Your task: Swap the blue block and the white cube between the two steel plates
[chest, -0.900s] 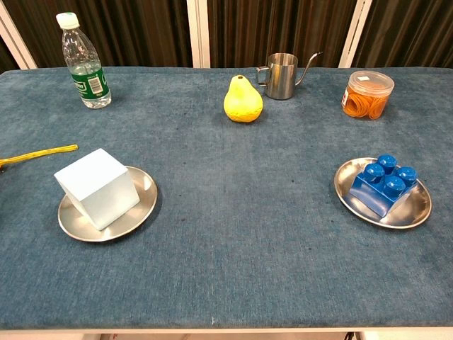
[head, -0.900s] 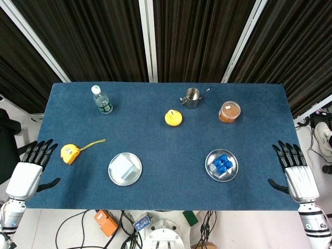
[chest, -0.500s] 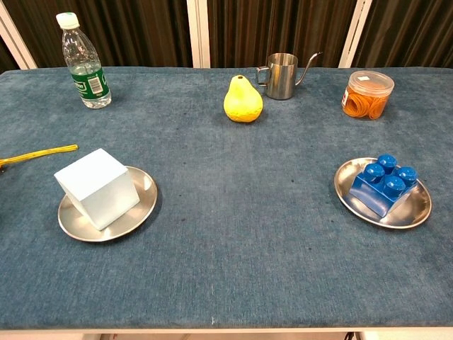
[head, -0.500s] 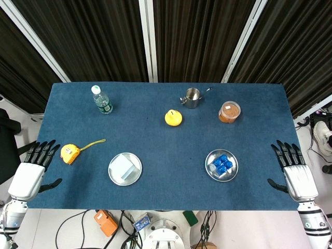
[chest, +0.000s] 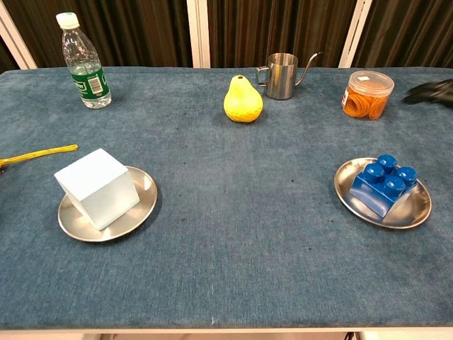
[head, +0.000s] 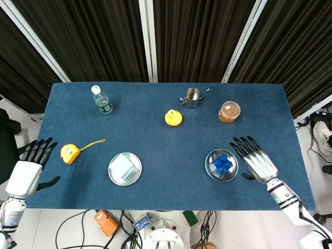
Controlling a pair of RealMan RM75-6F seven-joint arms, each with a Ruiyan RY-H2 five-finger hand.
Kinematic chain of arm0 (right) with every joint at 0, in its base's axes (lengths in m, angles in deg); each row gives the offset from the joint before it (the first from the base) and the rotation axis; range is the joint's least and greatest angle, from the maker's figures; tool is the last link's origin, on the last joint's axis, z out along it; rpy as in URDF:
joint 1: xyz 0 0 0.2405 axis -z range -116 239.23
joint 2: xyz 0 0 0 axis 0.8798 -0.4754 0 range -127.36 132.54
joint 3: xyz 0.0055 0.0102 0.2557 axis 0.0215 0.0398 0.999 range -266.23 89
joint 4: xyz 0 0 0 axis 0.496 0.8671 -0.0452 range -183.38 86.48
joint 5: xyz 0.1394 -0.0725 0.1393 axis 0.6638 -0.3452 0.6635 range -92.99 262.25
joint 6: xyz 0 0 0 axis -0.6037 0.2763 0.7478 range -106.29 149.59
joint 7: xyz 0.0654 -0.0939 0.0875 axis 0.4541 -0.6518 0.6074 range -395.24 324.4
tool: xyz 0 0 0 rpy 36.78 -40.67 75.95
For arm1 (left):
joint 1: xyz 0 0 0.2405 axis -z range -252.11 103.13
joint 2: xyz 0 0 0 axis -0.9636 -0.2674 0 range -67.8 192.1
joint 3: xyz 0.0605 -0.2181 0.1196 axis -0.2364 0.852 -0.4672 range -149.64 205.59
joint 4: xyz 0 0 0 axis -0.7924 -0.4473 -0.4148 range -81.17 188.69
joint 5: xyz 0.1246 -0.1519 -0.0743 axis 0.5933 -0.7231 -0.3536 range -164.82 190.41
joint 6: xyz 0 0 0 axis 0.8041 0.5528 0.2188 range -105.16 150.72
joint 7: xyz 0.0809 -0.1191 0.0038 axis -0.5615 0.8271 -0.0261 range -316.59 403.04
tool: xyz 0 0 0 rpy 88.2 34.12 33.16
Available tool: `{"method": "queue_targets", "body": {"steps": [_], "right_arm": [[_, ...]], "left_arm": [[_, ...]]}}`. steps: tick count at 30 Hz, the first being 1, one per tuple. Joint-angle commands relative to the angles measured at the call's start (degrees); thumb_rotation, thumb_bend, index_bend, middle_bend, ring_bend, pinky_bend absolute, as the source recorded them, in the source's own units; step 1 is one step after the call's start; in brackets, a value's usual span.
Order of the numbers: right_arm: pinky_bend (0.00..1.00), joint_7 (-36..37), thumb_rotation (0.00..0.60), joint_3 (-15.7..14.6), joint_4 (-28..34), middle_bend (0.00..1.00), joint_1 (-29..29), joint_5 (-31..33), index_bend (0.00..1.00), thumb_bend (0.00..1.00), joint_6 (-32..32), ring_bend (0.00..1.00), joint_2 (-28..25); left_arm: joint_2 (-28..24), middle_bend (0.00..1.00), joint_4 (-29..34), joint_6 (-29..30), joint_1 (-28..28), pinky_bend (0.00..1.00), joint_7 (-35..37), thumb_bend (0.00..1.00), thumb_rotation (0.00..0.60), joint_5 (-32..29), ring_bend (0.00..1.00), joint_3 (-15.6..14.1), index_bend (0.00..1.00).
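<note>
The white cube (head: 122, 167) (chest: 98, 187) sits on the left steel plate (head: 136, 176) (chest: 144, 202). On the right steel plate (head: 210, 165) (chest: 414, 211) lies the blue studded block (head: 222, 164) (chest: 383, 184). My right hand (head: 256, 158) hovers just right of that plate, fingers spread, holding nothing; only its dark fingertips (chest: 430, 91) show at the right edge of the chest view. Over the table's left edge my left hand (head: 28, 168) is open and empty, well apart from the cube.
A yellow tape measure (head: 69, 153) lies left of the cube's plate. Along the back stand a water bottle (head: 102, 100), a yellow pear (head: 173, 118), a steel pitcher (head: 192, 97) and an orange-filled tub (head: 229, 111).
My right hand has swung in from over the table's right edge to beside the blue block's plate. The left hand and all objects stay put.
</note>
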Motion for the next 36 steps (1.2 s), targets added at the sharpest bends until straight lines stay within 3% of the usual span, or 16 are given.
{"method": "queue_targets", "body": {"steps": [1, 11, 16, 19, 21, 24, 27, 36], "right_arm": [[0.0, -1.39, 0.6, -0.24, -0.88, 0.0, -2.19, 1.5, 0.0, 0.23, -3.94, 0.0, 1.58], [0.0, 0.62, 0.6, -0.8, -5.4, 0.0, -6.25, 4.28, 0.0, 0.24, -10.23, 0.0, 5.88], [0.0, 2.43, 0.6, -0.81, -6.7, 0.01, -7.71, 4.48, 0.02, 0.34, -10.97, 0.0, 7.46], [0.0, 2.05, 0.6, -1.06, -7.14, 0.11, -8.38, 4.16, 0.15, 0.4, -10.9, 0.02, 8.04], [0.03, 1.75, 0.6, -1.26, -7.15, 0.23, -8.63, 4.45, 0.34, 0.45, -11.23, 0.13, 8.15], [0.14, 0.99, 0.6, -1.6, -7.14, 0.37, -8.9, 4.75, 0.55, 0.47, -11.38, 0.27, 8.25], [0.25, 0.69, 0.6, -1.8, -7.42, 0.47, -8.67, 4.5, 0.68, 0.48, -10.02, 0.36, 8.62], [0.29, 0.39, 0.6, -0.12, -5.36, 0.5, -8.17, 0.59, 0.71, 0.48, -0.91, 0.39, 8.33]], "left_arm": [[-0.07, 0.0, 0.05, 0.23, -0.08, 0.0, 0.08, 0.07, 0.6, -0.02, 0.0, 0.07, 0.04], [-0.26, 0.0, 0.07, 0.7, -0.28, 0.0, 0.62, 0.07, 0.6, -0.12, 0.0, 0.2, 0.04], [-0.41, 0.0, 0.09, 1.22, -0.46, 0.0, 0.9, 0.07, 0.6, -0.07, 0.0, 0.31, 0.04], [-0.51, 0.0, 0.09, 1.59, -0.62, 0.0, 1.13, 0.07, 0.6, -0.18, 0.0, 0.43, 0.04], [-0.6, 0.0, 0.12, 1.72, -0.68, 0.0, 1.34, 0.07, 0.6, -0.14, 0.0, 0.44, 0.04], [-0.61, 0.0, 0.06, 2.03, -0.77, 0.0, 1.5, 0.07, 0.6, -0.07, 0.0, 0.51, 0.04], [-0.61, 0.0, -0.02, 2.13, -0.8, 0.0, 1.7, 0.07, 0.6, -0.03, 0.0, 0.53, 0.04], [-0.58, 0.0, 0.06, 2.42, -0.9, 0.0, 1.86, 0.07, 0.6, 0.35, 0.0, 0.44, 0.04]]}}
